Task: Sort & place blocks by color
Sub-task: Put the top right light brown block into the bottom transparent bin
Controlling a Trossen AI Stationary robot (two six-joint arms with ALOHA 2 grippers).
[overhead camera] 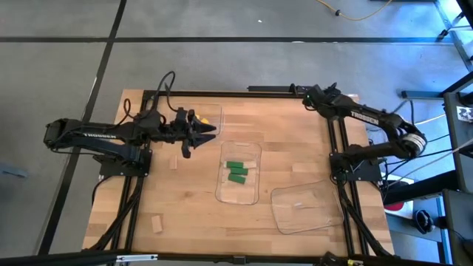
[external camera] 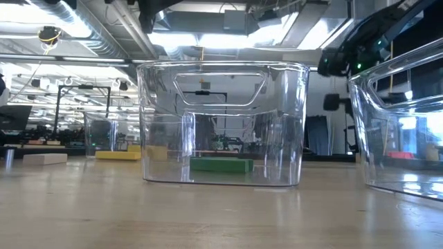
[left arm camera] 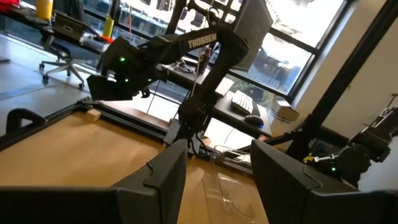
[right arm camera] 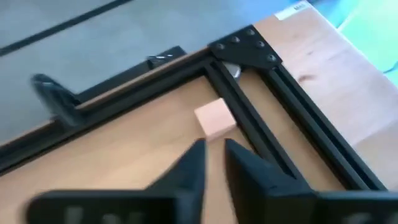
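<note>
On the left of the wooden table [overhead camera: 185, 214], two pale tan wooden blocks lie well apart: one oblong block [overhead camera: 157, 224] near the front-left edge, its long axis running near to far, and another small tan block [overhead camera: 174, 162] just near of the left gripper [overhead camera: 199, 133]. That gripper hovers over the table's far-left part with its dark fingers [left arm camera: 163, 180] spread and nothing between them; a yellow oblong block [external camera: 119, 155] lies flat by it. In the middle, a clear plastic rectangular tray [overhead camera: 238, 172] holds green oblong blocks [overhead camera: 236, 172], lying flat with long axes running left to right. At the far-right corner, the right gripper [right arm camera: 214, 163] hangs with fingers slightly parted, gripping nothing, just short of a pale tan cube-like block [right arm camera: 215, 118] resting beside the black frame rail [right arm camera: 261, 134]. A second clear tray [overhead camera: 307, 205] sits near-right.
</note>
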